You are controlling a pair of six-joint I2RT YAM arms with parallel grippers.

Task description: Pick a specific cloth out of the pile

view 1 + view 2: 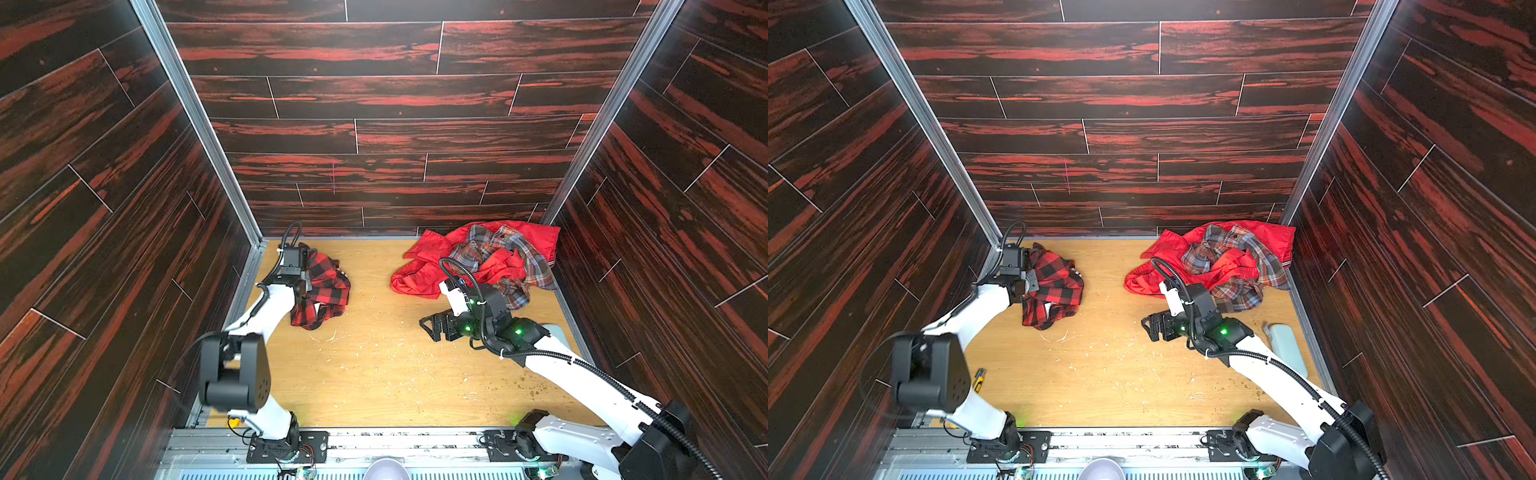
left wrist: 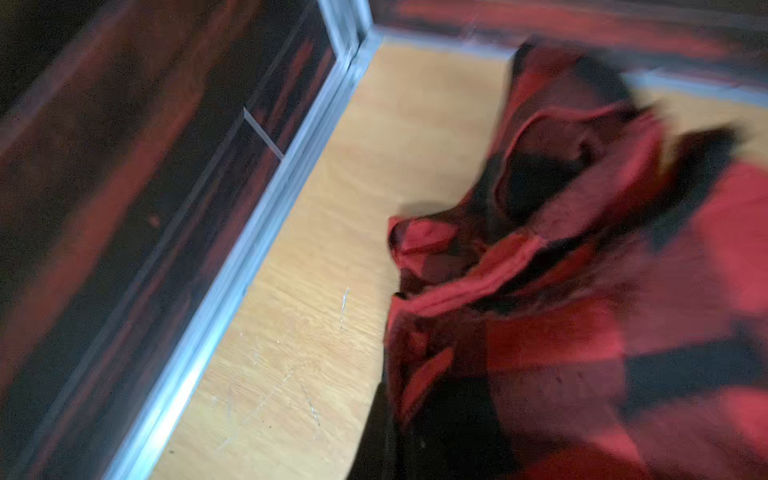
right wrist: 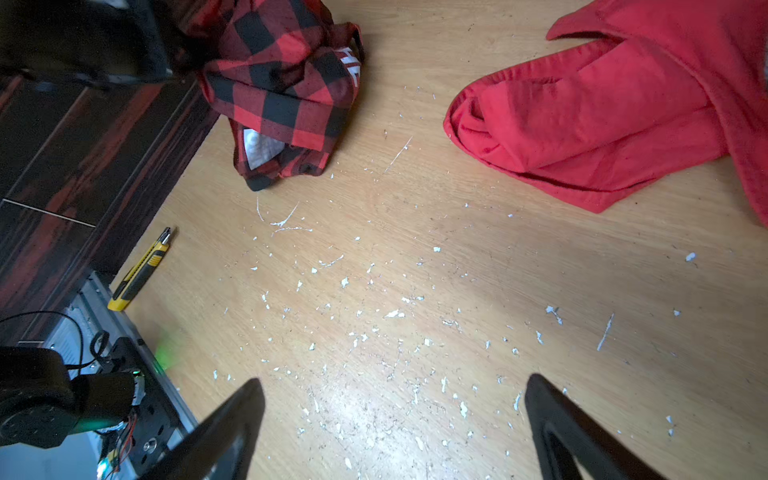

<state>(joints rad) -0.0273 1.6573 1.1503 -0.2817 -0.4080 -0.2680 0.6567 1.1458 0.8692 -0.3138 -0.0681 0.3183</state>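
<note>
1. You see the cloth (image 1: 326, 286) bunched into a tall heap near the left wall, well apart from the pile (image 1: 482, 262) at the back right of the table (image 1: 374, 374).
2. Its long axis runs from the back-left corner toward the front. The white label (image 3: 259, 147) shows at the near end, which rests on the table.
3. Your left gripper (image 1: 305, 291) sits against the heap's left edge, jaws pressed together on a gathered fold. The left wrist view is blurred and shows check fabric (image 2: 582, 291) close up.
4. Your right gripper (image 3: 395, 380) hovers over bare table with its jaws spread wide and nothing between them. The cloth lies well off to its left.
5. In the pile, the plaid shirt (image 1: 498, 253) lies on top of the red garment (image 1: 419, 274).
</note>
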